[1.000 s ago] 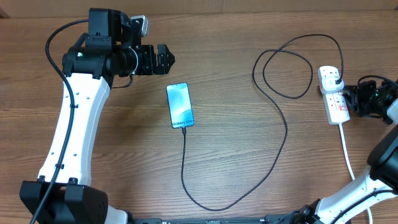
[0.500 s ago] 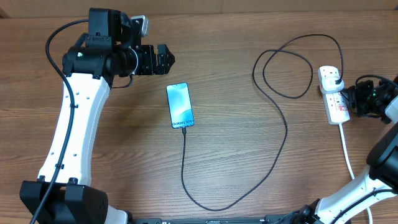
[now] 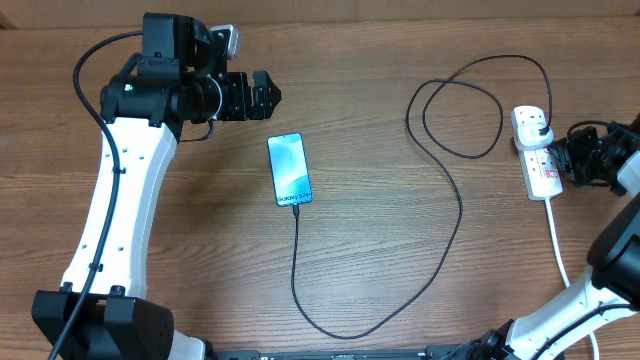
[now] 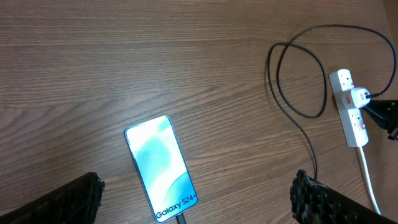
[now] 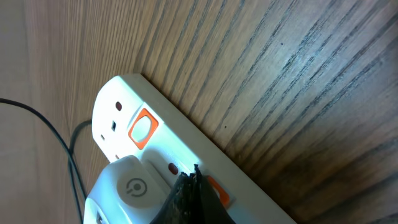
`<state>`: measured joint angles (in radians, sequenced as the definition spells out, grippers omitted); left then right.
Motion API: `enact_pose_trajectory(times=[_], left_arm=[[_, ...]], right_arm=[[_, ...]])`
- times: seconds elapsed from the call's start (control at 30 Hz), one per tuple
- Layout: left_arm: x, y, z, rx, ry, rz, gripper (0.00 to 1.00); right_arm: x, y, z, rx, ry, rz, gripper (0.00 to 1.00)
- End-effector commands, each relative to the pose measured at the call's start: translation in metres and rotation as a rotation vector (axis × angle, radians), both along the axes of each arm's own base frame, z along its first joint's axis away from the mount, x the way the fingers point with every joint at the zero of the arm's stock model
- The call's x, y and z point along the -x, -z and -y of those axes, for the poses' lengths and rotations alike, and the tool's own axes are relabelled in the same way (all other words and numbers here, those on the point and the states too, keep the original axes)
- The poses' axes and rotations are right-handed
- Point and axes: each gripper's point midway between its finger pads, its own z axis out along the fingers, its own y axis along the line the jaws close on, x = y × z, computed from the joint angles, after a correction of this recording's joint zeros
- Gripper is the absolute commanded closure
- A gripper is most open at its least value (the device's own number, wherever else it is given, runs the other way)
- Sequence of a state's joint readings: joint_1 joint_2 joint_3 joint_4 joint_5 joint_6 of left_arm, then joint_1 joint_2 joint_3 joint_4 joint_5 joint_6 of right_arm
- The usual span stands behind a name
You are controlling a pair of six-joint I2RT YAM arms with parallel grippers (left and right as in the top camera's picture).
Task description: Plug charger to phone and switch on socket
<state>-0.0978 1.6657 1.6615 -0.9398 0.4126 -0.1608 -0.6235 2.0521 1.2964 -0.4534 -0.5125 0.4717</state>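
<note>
The phone (image 3: 289,169) lies face up mid-table with a lit blue-teal screen; it also shows in the left wrist view (image 4: 160,168). The charger cable (image 3: 455,200) runs from the phone's lower end, loops right and ends at a white plug in the socket (image 3: 540,163). The socket is a white power strip with orange-red switches (image 5: 143,129). My right gripper (image 3: 563,158) is shut, its tips (image 5: 194,180) on the strip beside a switch and the white plug. My left gripper (image 3: 268,97) is open and empty, above and left of the phone.
The socket's thick white cord (image 3: 560,255) runs down toward the table's front right. The charger cable forms a big loop (image 3: 465,110) left of the socket. Bare wooden tabletop (image 3: 400,60) lies around the phone.
My right gripper has shifted slightly left, toward the strip. The left arm, phone and cable have not moved.
</note>
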Motion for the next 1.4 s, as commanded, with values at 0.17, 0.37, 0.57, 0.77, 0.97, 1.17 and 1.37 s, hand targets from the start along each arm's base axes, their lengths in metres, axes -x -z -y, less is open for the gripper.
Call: enact_pose_trajectory(times=[0.17,0.37,0.57,0.77,0.97,1.17,1.37], left_arm=[[0.0,-0.008,0.0,0.007,0.013,0.024,0.0],[0.0,-0.008,0.0,0.007,0.013,0.024,0.0],[0.0,-0.008,0.0,0.007,0.013,0.024,0.0],[0.0,-0.008,0.0,0.007,0.013,0.024,0.0],[0.0,-0.008,0.0,0.007,0.013,0.024,0.0],[0.0,-0.008,0.0,0.007,0.013,0.024,0.0],[0.0,-0.008,0.0,0.007,0.013,0.024,0.0]], right_arm=[[0.013,0.03,-0.056,-0.194,0.06,-0.17,0.96],[0.015,0.03,-0.062,-0.262,0.13,-0.207,0.96],[0.012,0.031,-0.074,-0.261,0.105,-0.215,0.96],[0.011,0.031,-0.078,-0.262,0.095,-0.221,0.96],[0.011,0.029,-0.087,-0.284,0.075,-0.221,0.96],[0.009,0.031,-0.068,-0.251,0.137,-0.209,0.96],[0.033,-0.006,0.014,-0.261,0.244,-0.055,0.96]])
